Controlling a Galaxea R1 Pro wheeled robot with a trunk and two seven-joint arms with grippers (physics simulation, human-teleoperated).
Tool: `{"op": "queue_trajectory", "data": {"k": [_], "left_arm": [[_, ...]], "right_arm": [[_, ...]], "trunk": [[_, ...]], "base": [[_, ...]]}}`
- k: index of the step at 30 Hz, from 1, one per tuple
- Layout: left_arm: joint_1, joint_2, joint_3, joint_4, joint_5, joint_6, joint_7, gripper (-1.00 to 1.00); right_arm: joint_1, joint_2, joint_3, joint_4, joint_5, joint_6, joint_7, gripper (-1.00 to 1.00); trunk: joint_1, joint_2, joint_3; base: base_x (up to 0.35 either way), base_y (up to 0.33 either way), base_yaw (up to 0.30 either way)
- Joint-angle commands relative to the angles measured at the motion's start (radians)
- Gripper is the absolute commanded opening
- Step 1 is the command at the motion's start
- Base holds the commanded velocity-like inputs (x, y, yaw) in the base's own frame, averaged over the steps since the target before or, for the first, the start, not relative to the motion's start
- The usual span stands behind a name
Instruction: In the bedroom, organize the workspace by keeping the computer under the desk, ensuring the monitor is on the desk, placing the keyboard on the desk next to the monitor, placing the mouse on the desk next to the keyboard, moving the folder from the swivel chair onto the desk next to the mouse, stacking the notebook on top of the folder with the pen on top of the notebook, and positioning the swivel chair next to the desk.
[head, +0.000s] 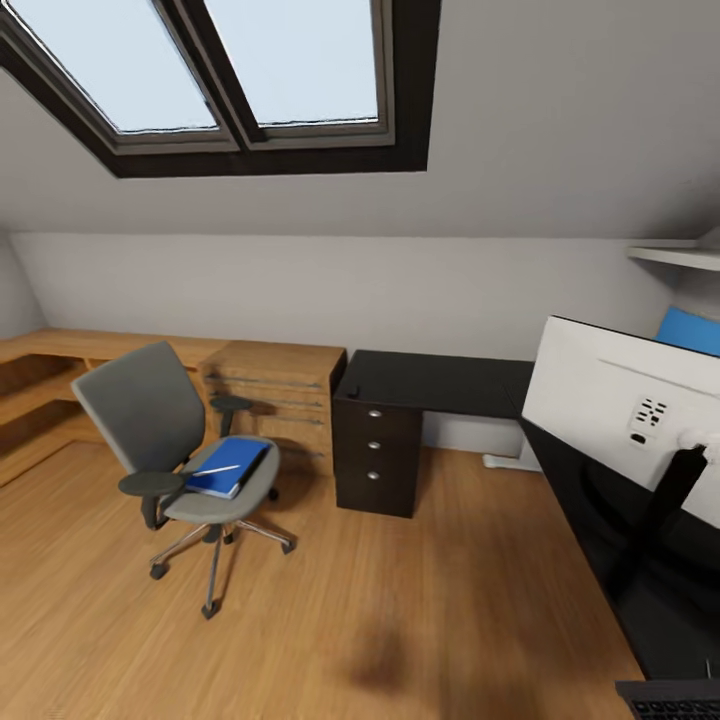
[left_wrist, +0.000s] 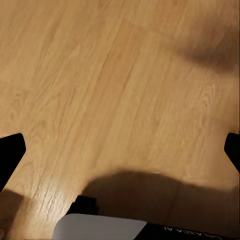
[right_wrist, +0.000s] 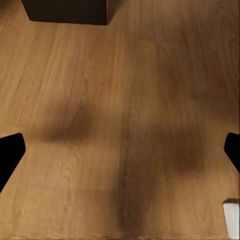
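The robot looks to be on its way, and the folder step seems next; the folder (head: 231, 467) lies on the seat of the swivel chair (head: 165, 440), with the pen (head: 216, 470) across it; the monitor (head: 625, 400) stands on the desk (head: 440, 380), well apart from the chair. The left gripper (left_wrist: 120, 150) and right gripper (right_wrist: 120, 150) are both wide open and empty over the wooden floor (head: 400, 600); next the base must approach the chair.
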Motion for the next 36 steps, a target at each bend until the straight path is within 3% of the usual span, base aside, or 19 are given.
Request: {"op": "queue_trajectory", "data": {"k": [1,20,36], "left_arm": [[0.000,0.001,-0.004,-0.002,0.008,0.004,0.008,1.00],[0.000,0.001,-0.003,-0.002,0.008,0.002,0.008,1.00],[0.000,0.001,-0.003,-0.002,0.008,0.002,0.008,1.00]], "right_arm": [[-0.001,0.000,0.002,0.001,0.002,-0.002,-0.005,1.00],[-0.001,0.001,0.003,0.004,0.001,-0.002,-0.003,1.00],[-0.001,0.002,0.003,0.004,0.002,-0.002,-0.003,1.00]], "trunk": [[-0.001,-0.001,0.000],[-0.001,-0.001,0.009],[-0.001,-0.001,0.009]], "base": [[-0.337,-0.113,-0.145],[-0.275,-0.200,-0.136],[-0.068,-0.331,-0.001]]}}
